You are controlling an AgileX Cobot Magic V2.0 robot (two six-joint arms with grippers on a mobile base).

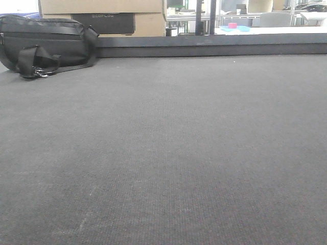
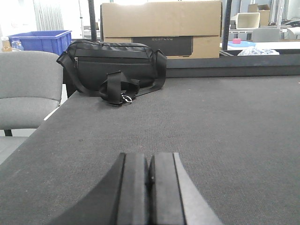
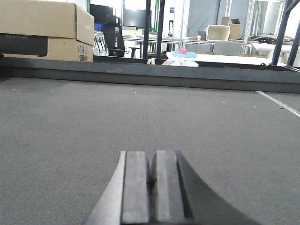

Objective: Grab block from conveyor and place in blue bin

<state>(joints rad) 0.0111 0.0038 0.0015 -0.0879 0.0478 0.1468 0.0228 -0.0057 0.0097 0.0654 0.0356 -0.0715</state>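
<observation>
Left wrist view: cardboard box (image 2: 161, 18) has a black panel; blue bin (image 2: 40, 41) far left.

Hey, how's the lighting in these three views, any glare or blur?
Front view: belt evenly lit, no hard shadows, top-left corner blown out. Left wrist view: area above the bin washed out, left gripper close and soft. Right wrist view: bright background, right gripper slightly soft.
</observation>
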